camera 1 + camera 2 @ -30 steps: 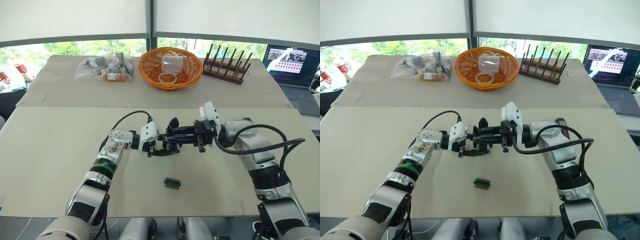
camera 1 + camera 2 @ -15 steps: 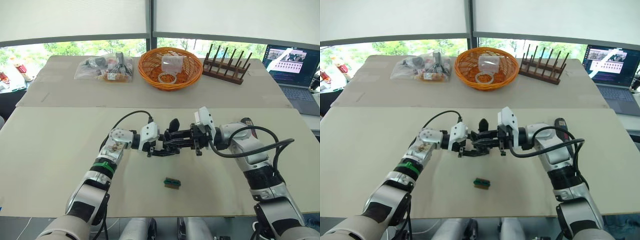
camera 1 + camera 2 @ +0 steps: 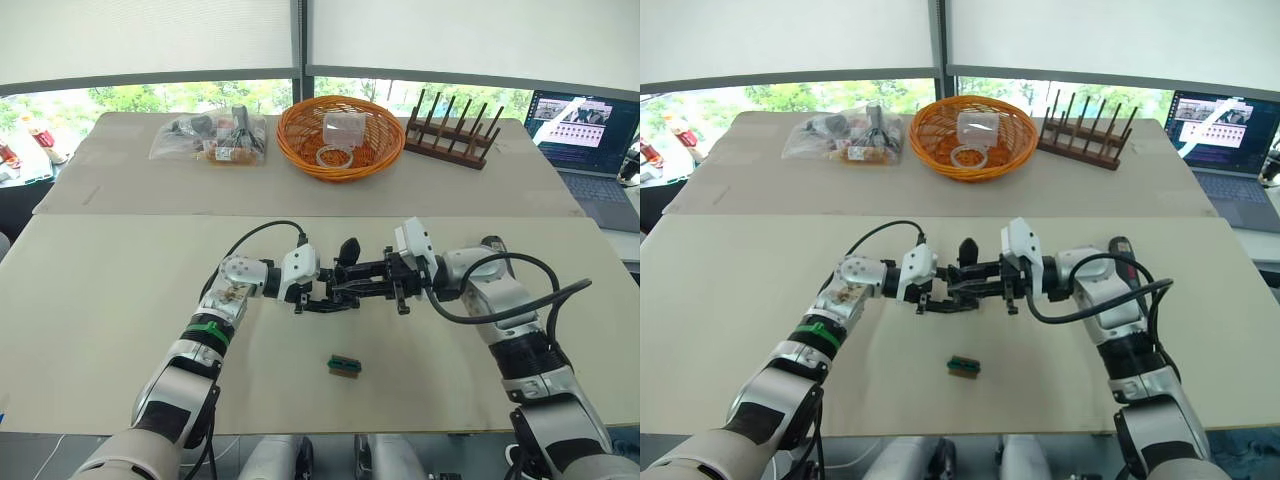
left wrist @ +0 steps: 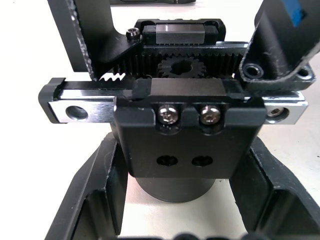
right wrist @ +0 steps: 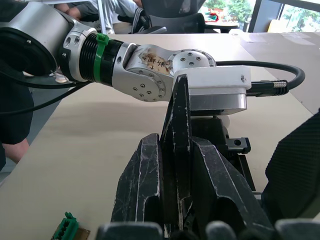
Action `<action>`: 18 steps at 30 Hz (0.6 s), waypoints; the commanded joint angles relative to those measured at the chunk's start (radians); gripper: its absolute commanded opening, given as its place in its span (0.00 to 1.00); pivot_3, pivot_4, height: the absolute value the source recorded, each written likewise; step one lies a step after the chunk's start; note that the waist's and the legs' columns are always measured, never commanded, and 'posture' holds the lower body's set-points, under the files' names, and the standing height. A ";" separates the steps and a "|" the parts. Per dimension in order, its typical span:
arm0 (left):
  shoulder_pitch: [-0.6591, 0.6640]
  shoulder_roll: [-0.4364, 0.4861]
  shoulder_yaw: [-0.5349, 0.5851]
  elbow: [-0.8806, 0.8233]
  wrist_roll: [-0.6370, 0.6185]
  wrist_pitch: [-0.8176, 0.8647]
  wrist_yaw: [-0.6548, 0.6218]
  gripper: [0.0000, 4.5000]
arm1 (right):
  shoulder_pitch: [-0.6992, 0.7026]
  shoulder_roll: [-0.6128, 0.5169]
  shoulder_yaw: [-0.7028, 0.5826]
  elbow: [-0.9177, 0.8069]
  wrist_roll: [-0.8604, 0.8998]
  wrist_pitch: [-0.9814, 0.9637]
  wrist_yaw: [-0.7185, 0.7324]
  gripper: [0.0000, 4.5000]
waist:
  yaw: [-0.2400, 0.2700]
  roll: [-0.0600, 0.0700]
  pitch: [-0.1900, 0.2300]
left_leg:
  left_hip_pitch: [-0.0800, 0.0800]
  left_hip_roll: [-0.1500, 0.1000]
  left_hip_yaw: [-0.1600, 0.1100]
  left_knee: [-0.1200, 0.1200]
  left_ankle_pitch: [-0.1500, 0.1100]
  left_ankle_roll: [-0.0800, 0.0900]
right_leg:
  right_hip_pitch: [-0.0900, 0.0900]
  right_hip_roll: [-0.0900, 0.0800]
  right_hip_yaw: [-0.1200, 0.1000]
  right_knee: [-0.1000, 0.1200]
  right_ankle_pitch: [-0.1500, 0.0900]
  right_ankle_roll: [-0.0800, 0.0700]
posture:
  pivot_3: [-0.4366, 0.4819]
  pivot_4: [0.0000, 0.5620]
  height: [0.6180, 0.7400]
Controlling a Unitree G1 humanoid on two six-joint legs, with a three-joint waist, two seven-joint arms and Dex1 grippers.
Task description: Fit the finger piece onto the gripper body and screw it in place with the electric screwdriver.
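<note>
Above the middle of the near table, my left gripper (image 3: 325,297) is shut on the gripper body (image 4: 182,135), a chunky black block with a gear, a rail and two screws. A pointed black finger (image 3: 347,248) stands up from it. My right gripper (image 3: 362,283) comes in from the right, shut on the finger piece (image 5: 180,120), a thin black blade held edge-on between its pads, with its tip right against the body. The electric screwdriver (image 3: 1120,250), black with red marks, lies on the table behind my right forearm, partly hidden.
A small green-brown block (image 3: 344,365) lies on the table in front of the grippers. On the far table stand an orange basket (image 3: 340,135), a wooden peg rack (image 3: 448,128), a plastic bag of parts (image 3: 208,138) and a laptop (image 3: 590,140) at the right.
My right gripper has shifted slightly sideways with the finger piece, staying against the gripper body. The left gripper has held still.
</note>
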 commanded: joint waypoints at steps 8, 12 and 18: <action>-0.019 0.000 0.002 -0.010 -0.002 -0.022 -0.001 0.51 | 0.116 0.017 -0.005 0.056 -0.048 -0.006 -0.085 0.08 | -0.001 0.000 -0.002 | 0.002 0.000 0.001 0.000 0.000 0.000 | 0.001 0.000 0.001 0.000 0.000 0.000 | 0.48 0.27 1.00; -0.025 -0.007 -0.002 -0.016 0.003 -0.017 0.010 0.51 | 0.086 -0.020 0.007 0.122 -0.032 0.027 0.002 0.08 | 0.001 0.000 -0.003 | 0.007 0.000 0.001 0.000 0.000 0.000 | 0.005 0.000 0.003 0.000 0.000 0.000 | 0.48 0.27 1.00; -0.036 -0.008 0.000 -0.010 0.007 -0.019 0.010 0.51 | -0.001 -0.056 0.129 0.232 -0.081 0.030 0.187 0.08 | 0.005 0.000 -0.005 | 0.007 0.000 0.000 0.000 -0.001 0.002 | 0.006 -0.004 0.006 -0.001 0.000 0.000 | 0.48 0.27 1.00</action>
